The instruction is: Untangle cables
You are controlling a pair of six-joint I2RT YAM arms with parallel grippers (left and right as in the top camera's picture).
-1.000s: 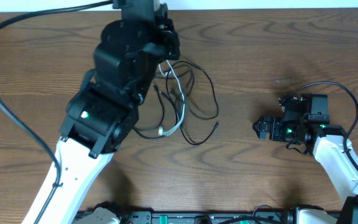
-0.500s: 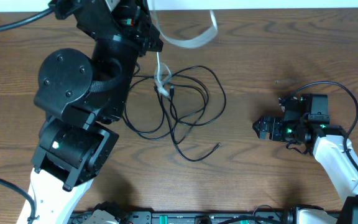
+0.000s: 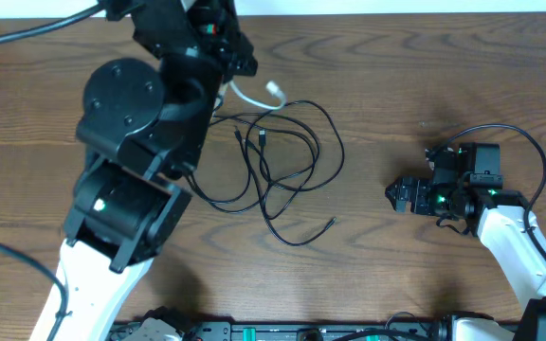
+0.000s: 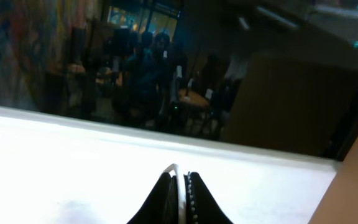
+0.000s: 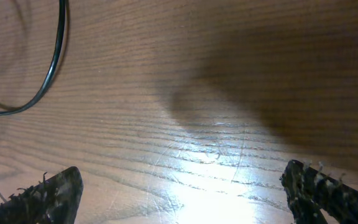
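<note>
Now the left claw (image 4: 180, 179) is pinching the white cable (image 3: 257, 94) up top, holding it clear of the black cables (image 3: 297, 156). Next it needs setting aside. The right claw (image 3: 401, 196) is sitting open.

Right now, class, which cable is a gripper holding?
The short white cable, pinched between the shut jaws of the left gripper; the black cables lie looped on the table.
</note>
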